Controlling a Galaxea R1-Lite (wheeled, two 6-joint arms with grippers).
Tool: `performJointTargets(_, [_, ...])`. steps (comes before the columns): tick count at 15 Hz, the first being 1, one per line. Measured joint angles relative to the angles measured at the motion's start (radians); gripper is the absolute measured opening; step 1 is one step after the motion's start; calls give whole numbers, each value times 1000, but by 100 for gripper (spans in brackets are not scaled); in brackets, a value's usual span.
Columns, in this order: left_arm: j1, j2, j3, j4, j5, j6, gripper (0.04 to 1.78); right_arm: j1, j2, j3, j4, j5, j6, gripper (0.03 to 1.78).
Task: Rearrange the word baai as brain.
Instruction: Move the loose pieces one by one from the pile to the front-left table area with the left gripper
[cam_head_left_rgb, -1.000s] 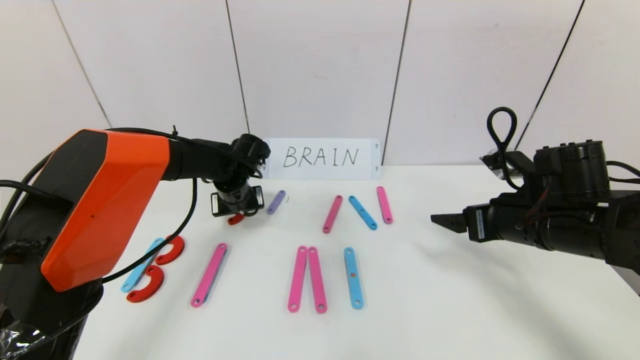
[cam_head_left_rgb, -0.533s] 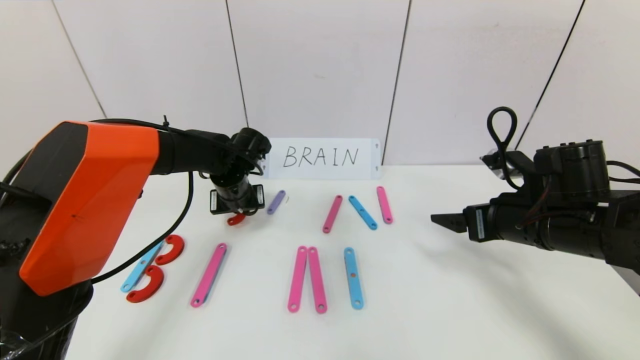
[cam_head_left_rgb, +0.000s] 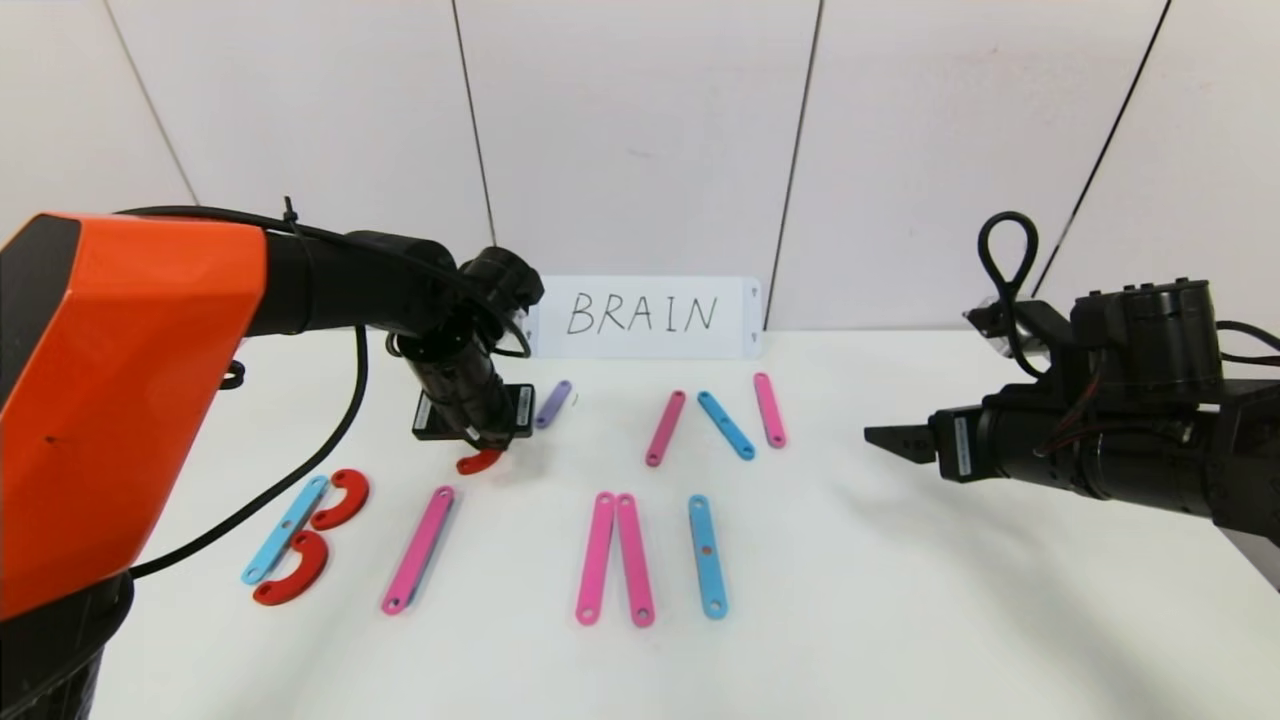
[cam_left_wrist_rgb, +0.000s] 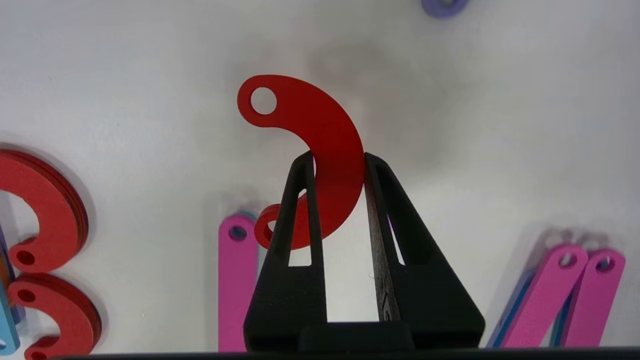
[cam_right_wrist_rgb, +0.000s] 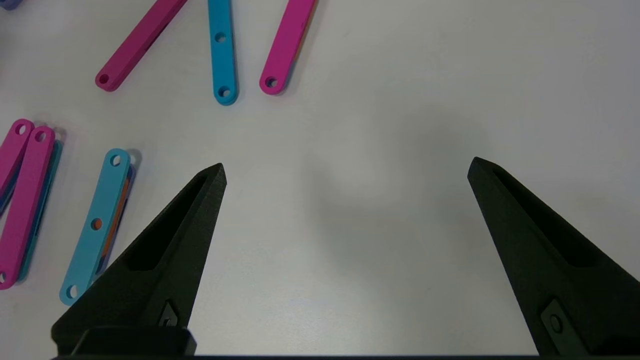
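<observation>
Red arc (cam_left_wrist_rgb: 320, 165), pinched in your left gripper (cam_left_wrist_rgb: 339, 165), has moved nearer the pink strip (cam_head_left_rgb: 419, 548), probably for R; your right gripper (cam_right_wrist_rgb: 345, 170) waits wide open.

Bright even light, soft shadows

Three red arcs (cam_head_left_rgb: 340, 500), five pink strips (cam_head_left_rgb: 418, 549) (long), three blue strips (cam_head_left_rgb: 706, 555) — one purple strip (cam_head_left_rgb: 552, 404).

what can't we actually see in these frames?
- Head view: left gripper fingertips and most of the held red arc, hidden by the wrist.
- Left wrist view: the arc's lower end behind a finger; purple strip cut off by the edge.
- Right wrist view: pink strips' ends cut off.
- Right gripper: open, idle.
</observation>
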Motion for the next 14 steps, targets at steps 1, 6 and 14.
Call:
performJointTargets(1, [-7,-18,31,2,-27,20,30,0,0,0,0,0,0,170])
performJointTargets(6, [-25,-77,153,-4,-43,58,30,0,0,-1,0,1,0,170])
performJointTargets(14, [-27,-85,242,-68,-40,57,30,3,2,0,0,1,-2,170])
